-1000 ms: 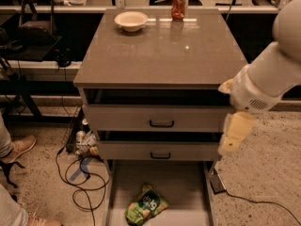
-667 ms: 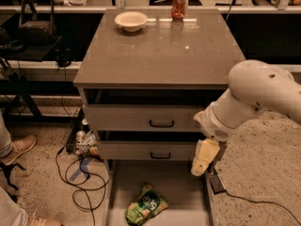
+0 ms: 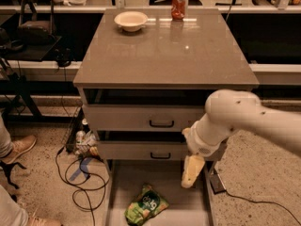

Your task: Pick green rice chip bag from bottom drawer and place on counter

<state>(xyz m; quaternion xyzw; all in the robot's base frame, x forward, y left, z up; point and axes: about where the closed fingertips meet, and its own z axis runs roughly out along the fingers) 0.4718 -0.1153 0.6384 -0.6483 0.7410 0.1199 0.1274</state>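
Note:
The green rice chip bag [image 3: 146, 205] lies crumpled in the open bottom drawer [image 3: 171, 185], near its front left. My gripper [image 3: 192, 171] hangs pointing down over the right side of the drawer, above and to the right of the bag and apart from it. The white arm reaches in from the right in front of the two upper drawers. The glossy grey-brown counter [image 3: 164, 51] tops the cabinet.
A cream bowl [image 3: 130, 20] and a red soda can [image 3: 178, 4] stand at the back of the counter. Two drawers with black handles [image 3: 161, 123] sit above the open one. Cables [image 3: 82, 173] and a person's shoe [image 3: 19, 147] lie on the floor at left.
The arm has swung left and down from the cabinet's right side, bringing the gripper over the open bottom drawer. The bag has not moved.

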